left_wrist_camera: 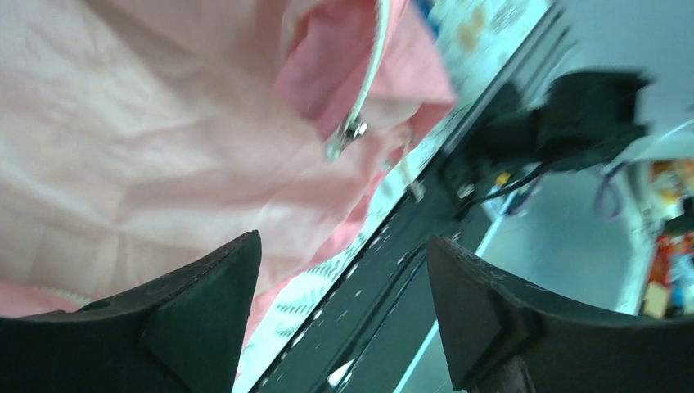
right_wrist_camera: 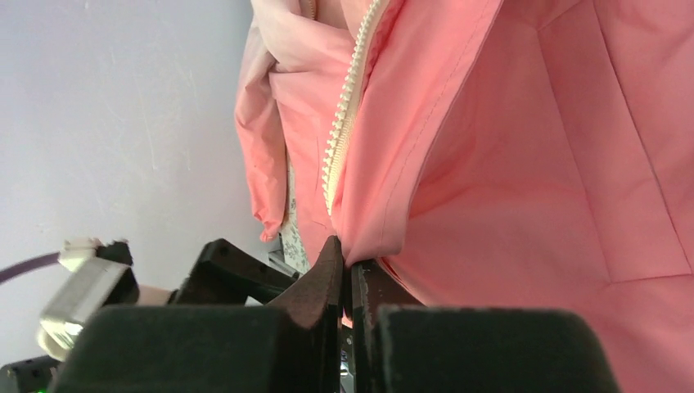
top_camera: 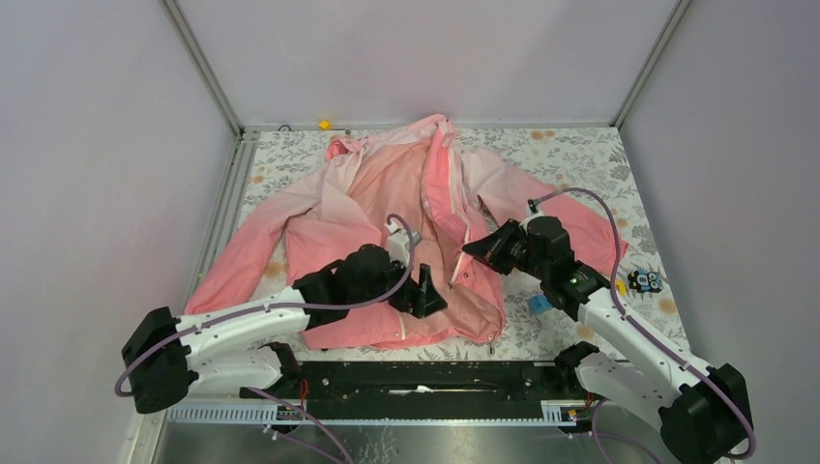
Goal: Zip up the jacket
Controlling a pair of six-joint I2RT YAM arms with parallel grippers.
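The pink jacket (top_camera: 387, 203) lies spread on the floral table, collar at the back, hem near me, its front open. My right gripper (top_camera: 474, 249) is shut on the right front panel's edge (right_wrist_camera: 372, 237) beside the white zipper teeth (right_wrist_camera: 342, 131) and lifts that fabric. My left gripper (top_camera: 430, 290) is open and empty, well above the lower front of the jacket near the hem. In the left wrist view the metal zipper slider (left_wrist_camera: 350, 131) hangs at the end of the white zipper tape (left_wrist_camera: 372, 57), beyond the open fingers (left_wrist_camera: 213, 278).
The black rail (top_camera: 416, 377) with both arm bases runs along the near table edge. A blue block (top_camera: 538, 304) and a small dark toy (top_camera: 644, 281) lie right of the jacket. A yellow piece (top_camera: 324, 124) sits at the back wall.
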